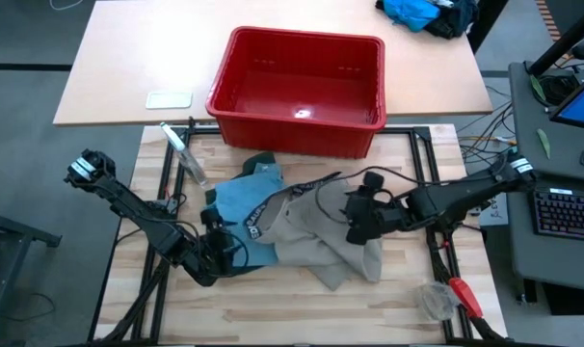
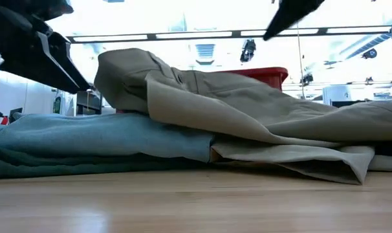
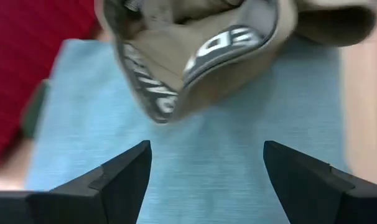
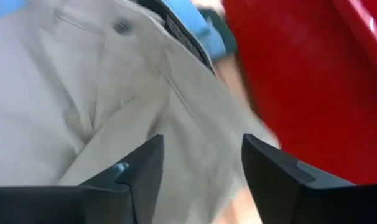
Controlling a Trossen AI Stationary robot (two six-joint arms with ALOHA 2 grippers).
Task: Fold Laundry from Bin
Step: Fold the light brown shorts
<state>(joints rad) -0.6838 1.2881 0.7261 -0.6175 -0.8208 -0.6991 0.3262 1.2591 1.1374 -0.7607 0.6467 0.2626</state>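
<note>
Pale wooden table (image 1: pixel 302 299) carries everything you need to look at: the laundry sits as a low heap between your two pincers, on the near side of the bin (image 1: pixel 297 89).

The khaki-taupe piece (image 1: pixel 316 236) lies on top, rumpled, with a waistband turned back so that printed lettering shows on its inner lining. Beneath it you see a light blue garment (image 1: pixel 236 207), flat and smooth, and a dark green edge (image 1: pixel 261 164) peeks out toward the bin. The bin is bright red with a rolled rim, and from above its floor looks bare.

Your left gripper (image 1: pixel 218 253) hangs just over the blue cloth, fingers spread wide with nothing between them. Your right gripper (image 1: pixel 358 224) hovers over the khaki fabric, its fingers parted as well and gripping nothing.

From table height you get what the overhead camera cannot give: the layering, green at the very bottom (image 2: pixel 28 167), blue above it (image 2: pixel 99 136), khaki (image 2: pixel 248 110) draped over both, with the bin's red rim (image 2: pixel 264 71) showing behind the heap. The left wrist camera shows the lettered waistband (image 3: pixel 195 59) just ahead of the left fingers (image 3: pixel 123 180). The right wrist camera shows a button (image 4: pixel 121 26) on the khaki ahead of the right fingers (image 4: pixel 142 174), and the red wall (image 4: pixel 313 81) close beside them.
</note>
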